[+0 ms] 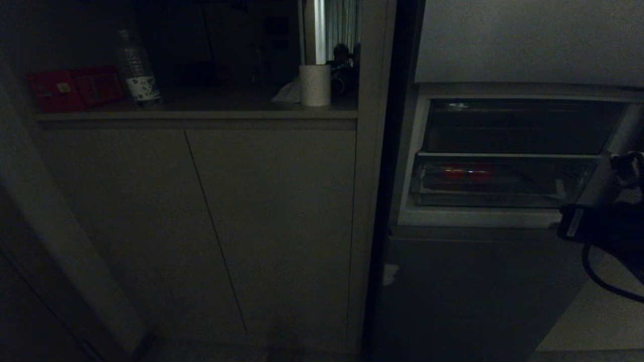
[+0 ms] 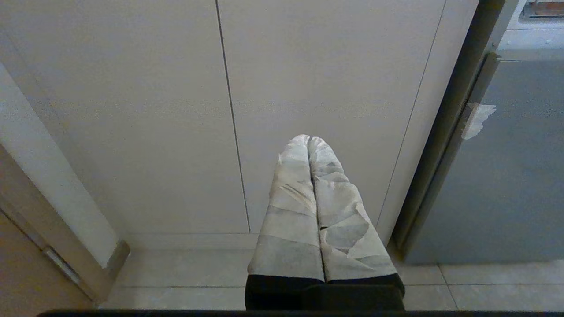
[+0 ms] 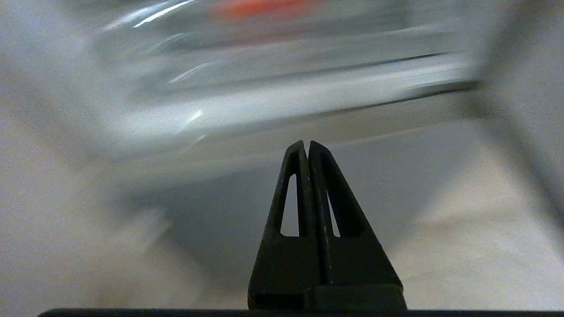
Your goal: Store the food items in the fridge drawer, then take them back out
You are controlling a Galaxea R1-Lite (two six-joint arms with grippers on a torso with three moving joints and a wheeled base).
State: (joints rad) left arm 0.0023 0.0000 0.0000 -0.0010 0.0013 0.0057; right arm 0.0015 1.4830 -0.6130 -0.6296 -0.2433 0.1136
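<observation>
The fridge (image 1: 483,281) stands at the right of the head view, its middle compartment open between dark grey panels above and below. Inside it the drawer (image 1: 503,198), a clear plastic tray with a raised front lip, sits under a shelf. The food (image 1: 465,173) shows as a red patch through the clear front, lying inside the drawer toward its left half; how many pieces there are cannot be told in the dim light.

The right arm comes in at the right edge of the head view, dark and cabled, just in front of the fridge's right side. The right gripper (image 3: 307,145) has its two black fingers pressed together at the tips and holds nothing. In its wrist view the scene beyond is smeared, with the drawer (image 3: 264,88) as pale streaks and the food (image 3: 260,8) as an orange-red blur ahead of the tips, apart from them.

The left gripper (image 2: 308,140), wrapped in pale tape, is likewise closed and empty, pointing at the pale cabinets (image 2: 132,110) beside the fridge (image 2: 506,176), low near the tiled floor (image 2: 198,273).

On the counter (image 1: 201,114) above the cabinets stand a red box (image 1: 75,88), a bottle (image 1: 138,70) and a white roll (image 1: 315,84).
</observation>
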